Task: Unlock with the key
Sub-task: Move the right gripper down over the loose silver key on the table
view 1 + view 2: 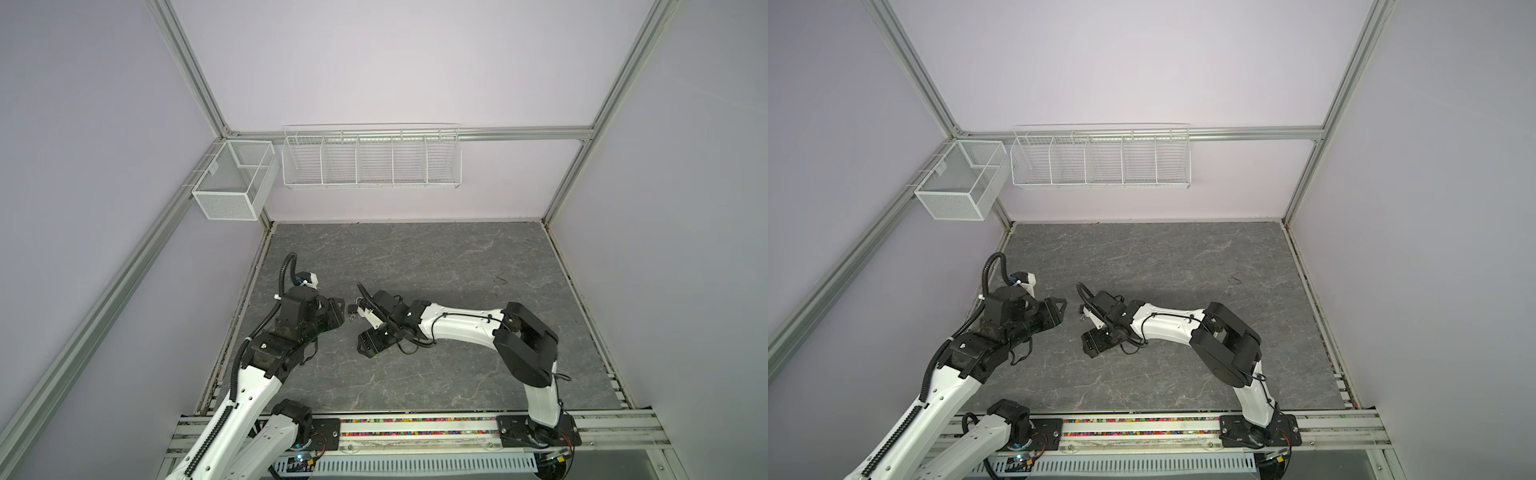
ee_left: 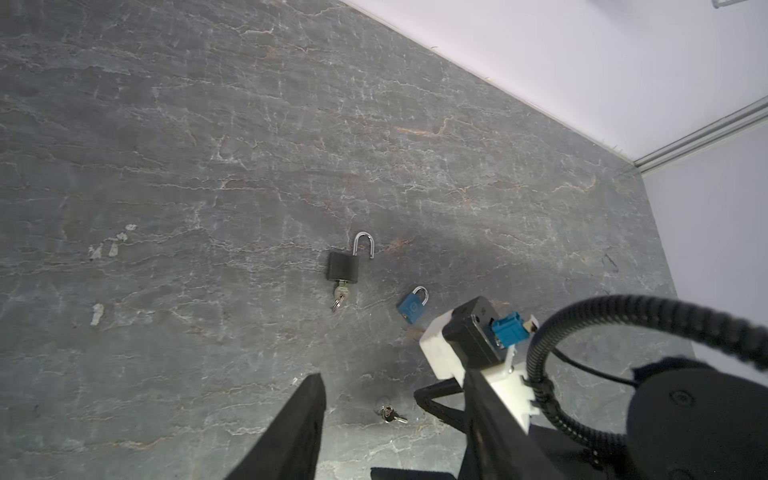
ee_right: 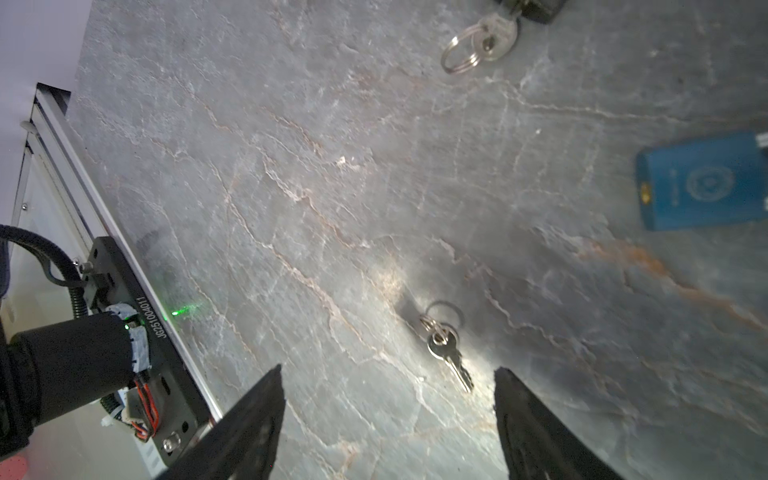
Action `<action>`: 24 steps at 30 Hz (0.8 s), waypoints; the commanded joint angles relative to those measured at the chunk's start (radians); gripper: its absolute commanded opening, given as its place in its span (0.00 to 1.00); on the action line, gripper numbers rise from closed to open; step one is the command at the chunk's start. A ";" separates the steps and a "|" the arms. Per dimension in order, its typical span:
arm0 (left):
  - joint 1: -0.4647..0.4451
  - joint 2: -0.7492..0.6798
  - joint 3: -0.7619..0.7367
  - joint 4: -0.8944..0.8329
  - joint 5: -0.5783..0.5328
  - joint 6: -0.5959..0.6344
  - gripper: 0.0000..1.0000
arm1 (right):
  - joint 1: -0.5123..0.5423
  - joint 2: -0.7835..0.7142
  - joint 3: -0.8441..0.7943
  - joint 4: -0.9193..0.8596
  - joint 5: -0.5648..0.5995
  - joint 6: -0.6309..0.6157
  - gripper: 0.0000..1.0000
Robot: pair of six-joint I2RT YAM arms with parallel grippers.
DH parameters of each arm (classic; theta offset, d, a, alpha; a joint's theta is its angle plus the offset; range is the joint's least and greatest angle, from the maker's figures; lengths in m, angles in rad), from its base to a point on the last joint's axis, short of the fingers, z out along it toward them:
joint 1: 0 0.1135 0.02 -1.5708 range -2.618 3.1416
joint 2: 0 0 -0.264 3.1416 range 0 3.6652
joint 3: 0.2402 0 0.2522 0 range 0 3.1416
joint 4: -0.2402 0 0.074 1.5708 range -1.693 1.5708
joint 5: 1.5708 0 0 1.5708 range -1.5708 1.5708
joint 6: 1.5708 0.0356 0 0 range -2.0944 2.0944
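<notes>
A loose silver key [image 3: 446,351] on a ring lies flat on the grey stone table. It sits just ahead of my right gripper [image 3: 388,370], which is open wide and empty. The same key [image 2: 390,414] shows on the table below my left gripper [image 2: 390,374], also open and holding nothing. A blue padlock [image 2: 411,306] with its shackle shut lies close by. A black padlock [image 2: 344,266] lies beyond it, shackle swung open and another key [image 2: 340,296] in its keyhole. In a top view both grippers face each other, left gripper [image 1: 343,311] and right gripper [image 1: 362,326], with the black padlock [image 1: 352,308] between them.
A white wire rack [image 1: 371,156] hangs on the back wall and a mesh basket [image 1: 232,178] on the left wall. The right arm's camera mount [image 2: 457,345] crowds the left gripper's side. A metal rail [image 1: 415,428] runs along the table's front edge.
</notes>
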 commanded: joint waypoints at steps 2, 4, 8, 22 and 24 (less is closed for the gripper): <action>0.004 -0.016 -0.017 -0.015 -0.025 -0.025 0.54 | 0.008 0.042 0.058 -0.013 -0.005 -0.040 0.80; 0.004 -0.014 -0.014 -0.022 -0.039 -0.025 0.54 | 0.010 0.059 0.079 -0.019 -0.009 -0.047 0.80; 0.004 -0.026 -0.017 -0.028 -0.069 -0.032 0.54 | 0.015 0.091 0.118 -0.028 -0.017 -0.059 0.80; 0.005 -0.075 -0.012 -0.041 -0.121 -0.055 0.54 | 0.049 0.172 0.205 -0.067 -0.022 -0.096 0.80; 0.003 -0.077 -0.017 -0.033 -0.121 -0.056 0.54 | 0.053 0.173 0.202 -0.080 0.000 -0.098 0.80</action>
